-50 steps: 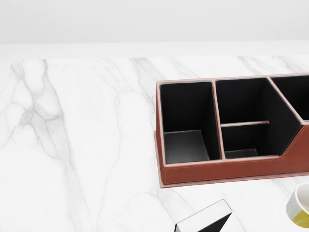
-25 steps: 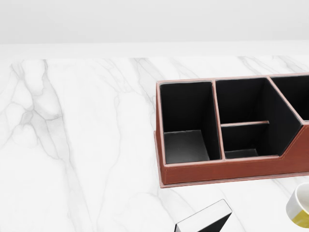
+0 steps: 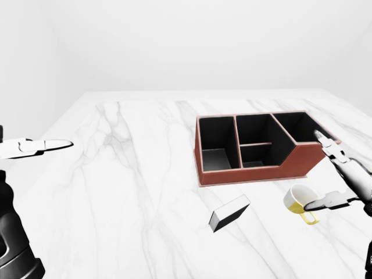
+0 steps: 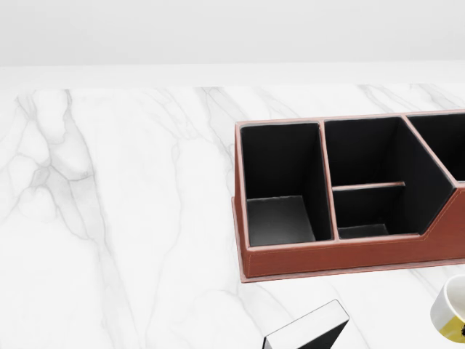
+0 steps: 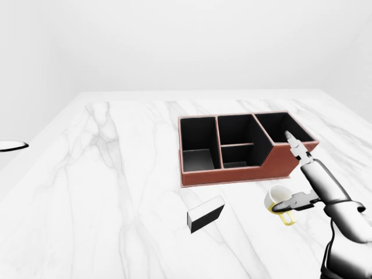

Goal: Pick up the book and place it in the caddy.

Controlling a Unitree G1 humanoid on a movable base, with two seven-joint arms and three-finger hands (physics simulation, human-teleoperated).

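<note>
The book [image 3: 228,212], white with a dark spine, stands on its edge on the marble table below the caddy; its corner shows at the bottom of the head view [image 4: 309,331]. The caddy [image 3: 256,148] is a brown box with black compartments, all empty. My right hand [image 5: 293,174] is open, fingers spread, at the right, just right of the caddy's low end and above the mug. My left hand [image 3: 43,145] is open at the far left, well away from the book. Neither hand holds anything.
A white mug with a yellow handle [image 3: 300,202] stands on the table right of the book, close under my right hand. The marble table [image 3: 128,192] stretches left of the caddy. A plain white wall lies beyond.
</note>
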